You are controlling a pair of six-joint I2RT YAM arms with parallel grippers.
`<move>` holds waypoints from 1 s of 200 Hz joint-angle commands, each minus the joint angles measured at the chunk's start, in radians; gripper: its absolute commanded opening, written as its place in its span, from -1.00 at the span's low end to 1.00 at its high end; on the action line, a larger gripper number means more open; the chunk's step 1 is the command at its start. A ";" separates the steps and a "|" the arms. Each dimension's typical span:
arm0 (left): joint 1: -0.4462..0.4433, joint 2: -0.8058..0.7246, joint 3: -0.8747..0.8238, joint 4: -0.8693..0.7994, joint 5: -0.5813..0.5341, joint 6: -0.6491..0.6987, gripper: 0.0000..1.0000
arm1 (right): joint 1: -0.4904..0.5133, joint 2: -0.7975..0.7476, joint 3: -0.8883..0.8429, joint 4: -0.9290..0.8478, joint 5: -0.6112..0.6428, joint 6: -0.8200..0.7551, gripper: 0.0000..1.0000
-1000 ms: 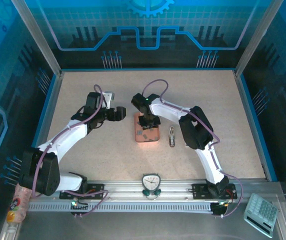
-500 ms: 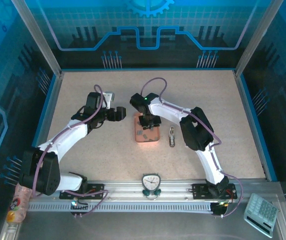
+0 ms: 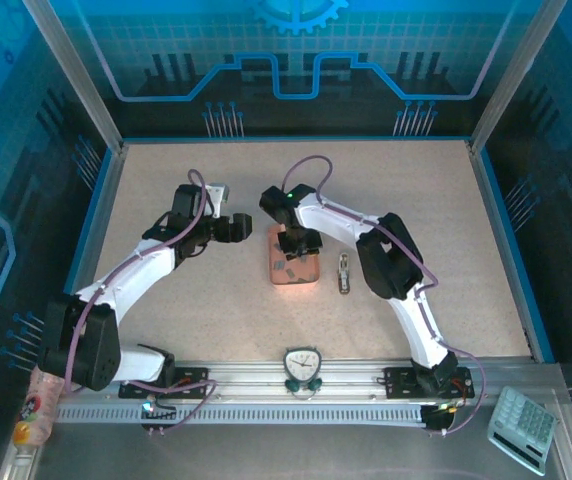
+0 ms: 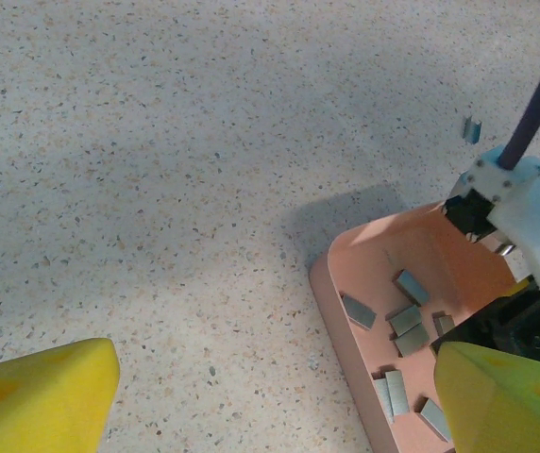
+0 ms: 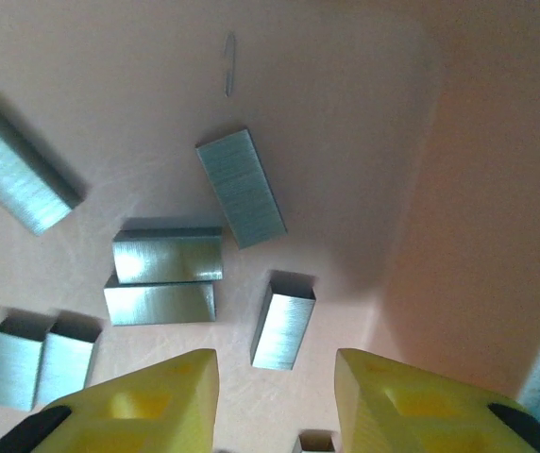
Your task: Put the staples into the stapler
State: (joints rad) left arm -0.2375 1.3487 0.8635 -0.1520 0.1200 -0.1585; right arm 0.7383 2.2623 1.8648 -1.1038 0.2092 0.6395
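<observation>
The right gripper [image 5: 275, 376] hangs low over the pink tray [image 5: 468, 236]; its yellow fingers [image 5: 138, 401] stand a modest gap apart and clamp nothing. The staples [image 5: 242, 187] lie as short grey strips scattered flat on the tray floor. One strip sits just ahead of the gap between the fingertips; two more lie side by side to its left, their long sides touching. Another pair sits at the left edge of that wrist view, and a single thin loose staple lies near the top.

From above, this gripper sits over the far end of the tray, which lies lengthwise, far to near, about the middle of the table [image 3: 166, 170]. The stapler [image 3: 344, 273] lies on the table just beside the tray's right edge and apart from it; the right arm's elbow is near its other side.

The left gripper [image 4: 275, 363] has its fingers spread wide, with bare table between them; it is off the tray's left side, near the far left corner of the tray, and points towards it. Its wrist view shows the staples inside the tray, the right arm's white wrist over the tray's far end, and a small grey piece on the table beyond.

A round clock [image 3: 303, 365] sits on the rail at the near edge; a calculator [image 3: 522, 428] lies by the near right corner.
</observation>
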 commanded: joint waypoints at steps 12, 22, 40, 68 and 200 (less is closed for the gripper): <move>0.007 0.000 -0.004 0.003 0.006 0.009 0.76 | -0.006 0.049 0.040 -0.072 -0.014 0.017 -0.24; 0.008 0.000 -0.004 0.005 0.006 0.010 0.76 | -0.006 0.055 0.042 -0.073 -0.018 0.015 -0.24; 0.007 0.001 -0.003 0.005 0.006 0.008 0.76 | -0.005 0.059 0.040 -0.065 -0.033 0.010 -0.28; 0.007 0.001 -0.004 0.005 0.006 0.010 0.76 | -0.006 0.060 0.024 -0.030 -0.052 0.008 -0.36; 0.007 0.010 -0.006 0.012 0.013 0.009 0.76 | -0.013 -0.053 -0.099 0.099 -0.017 0.014 -0.62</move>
State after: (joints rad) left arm -0.2375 1.3491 0.8635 -0.1520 0.1200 -0.1570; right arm 0.7300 2.2539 1.7988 -1.0260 0.1661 0.6392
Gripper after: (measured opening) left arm 0.880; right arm 0.201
